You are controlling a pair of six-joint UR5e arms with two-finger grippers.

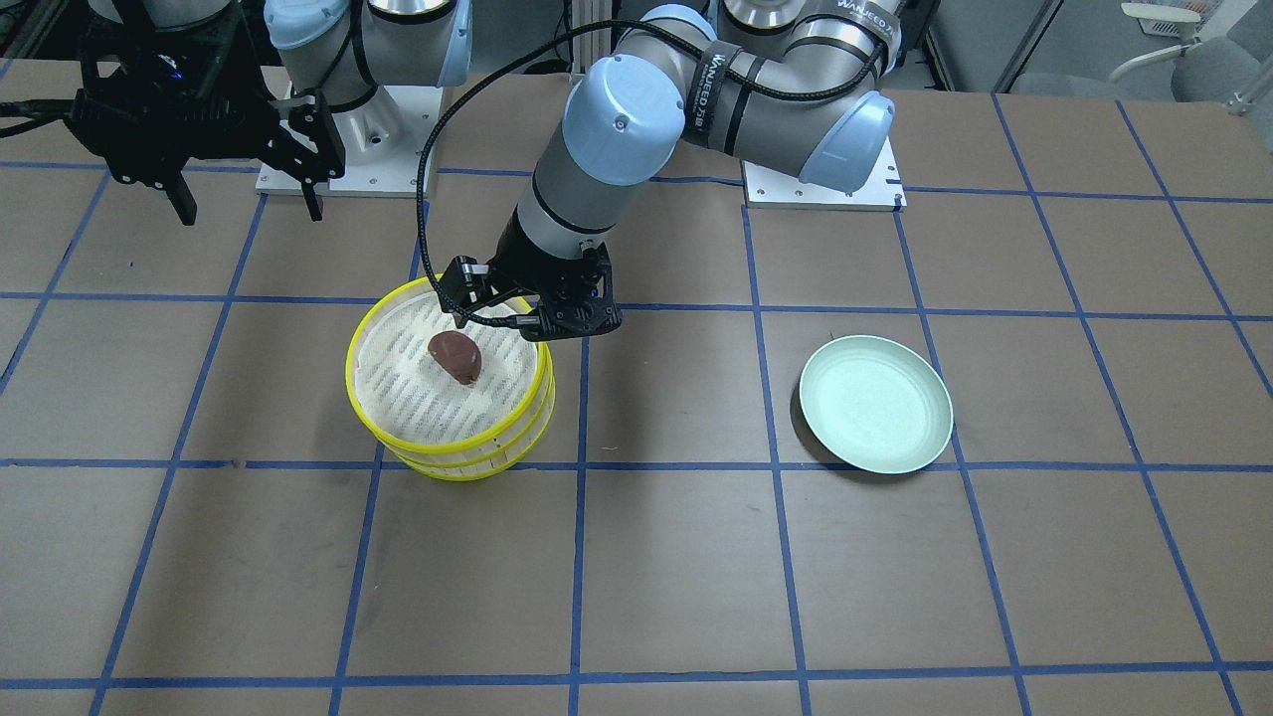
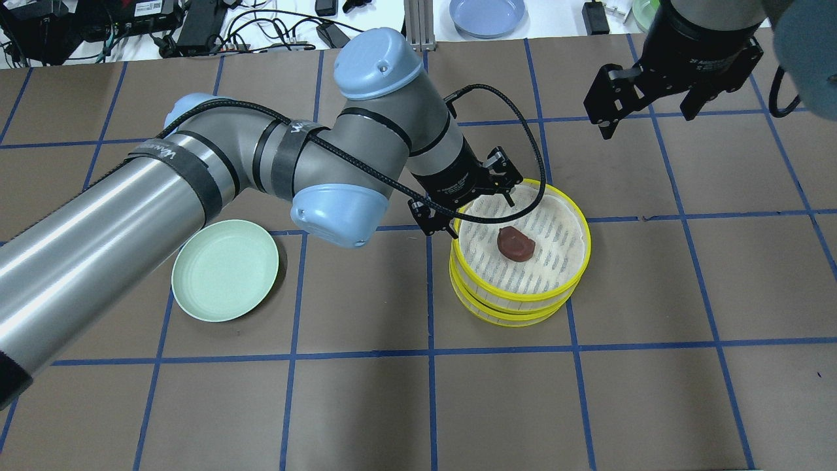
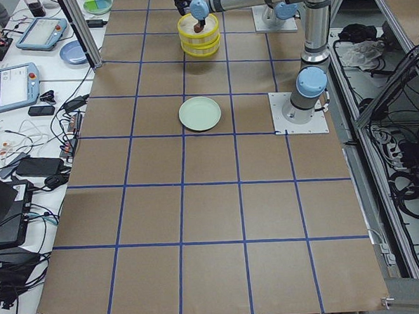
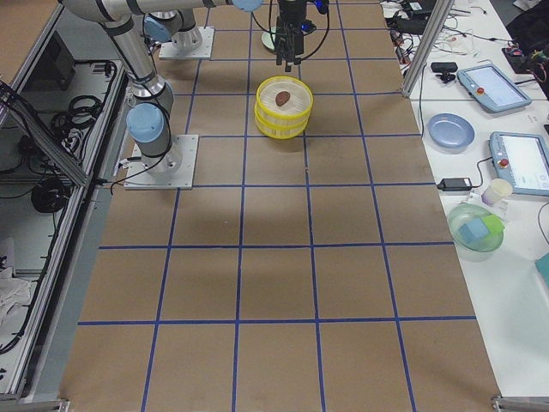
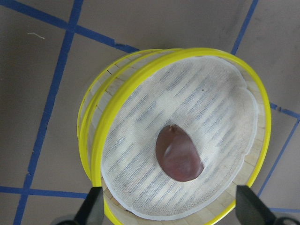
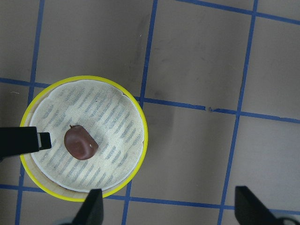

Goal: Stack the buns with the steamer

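Left gripper (image 2: 478, 210), spread and empty, hovers over steamer's (image 2: 516, 302) 10 o'clock rim (overhead view), likely to stay clear of centred brown bun (image 2: 516, 243).

Mint-green plate (image 2: 225, 270) on a bench covered in brown paper (image 2: 654, 405), with a white side table (image 4: 515, 283) alongside.
The plate lies flat, well in from every bench edge, its rim overlapping a blue tape line (image 1: 676, 463) of the grid. Beyond the bench's far long edge, the side table carries a blue plate (image 4: 450, 130), two teach pendants (image 4: 490, 86) and a green bowl (image 4: 474, 227).
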